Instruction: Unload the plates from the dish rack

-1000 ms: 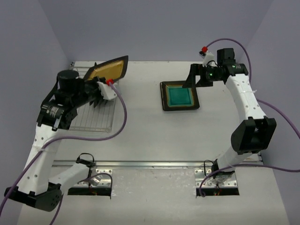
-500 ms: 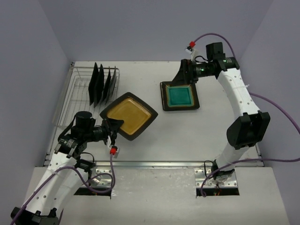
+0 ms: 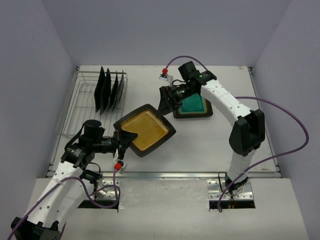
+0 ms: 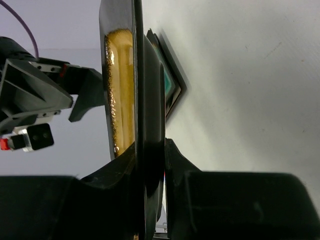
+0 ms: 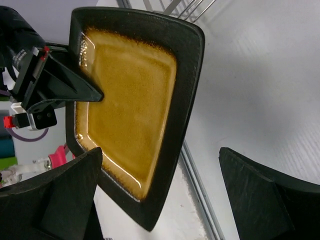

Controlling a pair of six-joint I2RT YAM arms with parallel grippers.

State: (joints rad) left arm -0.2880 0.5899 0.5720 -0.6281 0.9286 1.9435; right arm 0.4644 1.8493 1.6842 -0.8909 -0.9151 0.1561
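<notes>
So, at the upper left of the top view the dish rack holds a few dark plates standing on edge at its far end. Lower left of centre, the left gripper is clamped on the near-left edge of a square amber-glazed plate. The left wrist view shows that plate edge-on, pinched between both fingers. The plate sits mid-frame, face up and tilted, apart from the rack. It looks lifted off the table, though its height can't be read for sure. Key relation: the plate's free far-right edge faces the right gripper, which is just up and right of it with jaws spread wide and nothing in them. In the right wrist view the amber face fills the upper left. Both fingers show at the bottom corners, and the plate is not yet between them. The line from one gripper to the other runs lower left to upper right across the plate. Right of that, a teal-glazed plate lies flat on the table, partly under the right arm. This is likely a handover, and the right arm is the nearer one to the teal plate.
</notes>
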